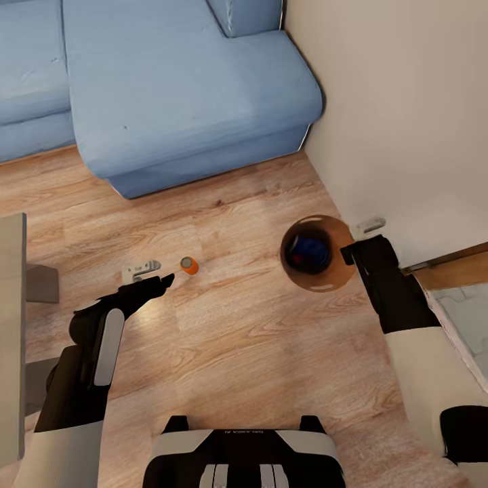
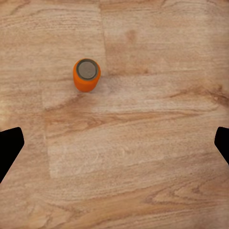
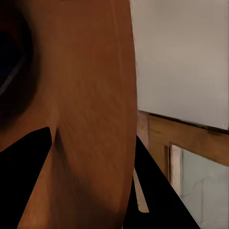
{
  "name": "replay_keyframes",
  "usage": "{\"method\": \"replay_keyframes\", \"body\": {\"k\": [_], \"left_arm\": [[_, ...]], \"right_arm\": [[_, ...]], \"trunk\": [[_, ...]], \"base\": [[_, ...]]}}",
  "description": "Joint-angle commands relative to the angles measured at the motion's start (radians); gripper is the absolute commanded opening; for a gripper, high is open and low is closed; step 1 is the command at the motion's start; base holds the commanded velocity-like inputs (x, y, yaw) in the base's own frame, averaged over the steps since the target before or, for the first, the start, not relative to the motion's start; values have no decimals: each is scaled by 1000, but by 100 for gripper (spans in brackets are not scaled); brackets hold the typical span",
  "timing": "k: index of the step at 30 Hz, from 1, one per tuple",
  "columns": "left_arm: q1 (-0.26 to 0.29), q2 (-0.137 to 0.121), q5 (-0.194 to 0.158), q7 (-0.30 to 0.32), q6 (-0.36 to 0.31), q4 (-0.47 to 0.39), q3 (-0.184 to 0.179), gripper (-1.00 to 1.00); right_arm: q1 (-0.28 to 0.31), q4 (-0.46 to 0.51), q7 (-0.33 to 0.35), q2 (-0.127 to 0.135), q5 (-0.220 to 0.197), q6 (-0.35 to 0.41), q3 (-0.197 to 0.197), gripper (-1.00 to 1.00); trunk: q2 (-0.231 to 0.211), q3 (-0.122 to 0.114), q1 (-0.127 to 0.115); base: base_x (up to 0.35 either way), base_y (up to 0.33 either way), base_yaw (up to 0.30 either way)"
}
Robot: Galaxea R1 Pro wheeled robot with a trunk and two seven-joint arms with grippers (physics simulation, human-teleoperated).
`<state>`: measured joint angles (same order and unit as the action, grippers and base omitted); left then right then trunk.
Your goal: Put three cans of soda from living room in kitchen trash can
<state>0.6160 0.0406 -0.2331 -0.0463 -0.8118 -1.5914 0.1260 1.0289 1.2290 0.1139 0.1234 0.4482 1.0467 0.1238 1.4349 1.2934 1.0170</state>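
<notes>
Although the trash can is showing its whole round rim in the head view, its outer wall is hidden from above, and the right wrist view is cutting it down to a curved copper-brown wall with a dark hollow at one edge. Dark blue shapes are lying in its bottom; they are reading as soda cans, but shadow is merging them, so their number cannot be settled. The right gripper is sitting at the bin's rim on the wall side; in the right wrist view one dark finger is lying inside the wall and the other outside it, so the fingers are clamping the rim.

One orange can is standing upright on the wood-plank floor, its long axis vertical and its silver top facing up, well apart from the bin and out in front of the sofa. The left gripper is hanging just beside it in the head view. In the left wrist view the can is lying off-centre toward one finger, and the finger tips are showing only as dark wedges at opposite edges, spread wide with nothing between them.

One light blue corner sofa is running off the frame. One pale table edge is being cut off at the left.
</notes>
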Motion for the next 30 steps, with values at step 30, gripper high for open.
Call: {"method": "replay_keyframes", "body": {"k": [30], "left_arm": [[-1,-1,0,0,0,3,-4,100]], "right_arm": [[26,43,1,-108,61,1,5,-100]], "trunk": [[210,76,115]], "base": [[0,0,0]]}}
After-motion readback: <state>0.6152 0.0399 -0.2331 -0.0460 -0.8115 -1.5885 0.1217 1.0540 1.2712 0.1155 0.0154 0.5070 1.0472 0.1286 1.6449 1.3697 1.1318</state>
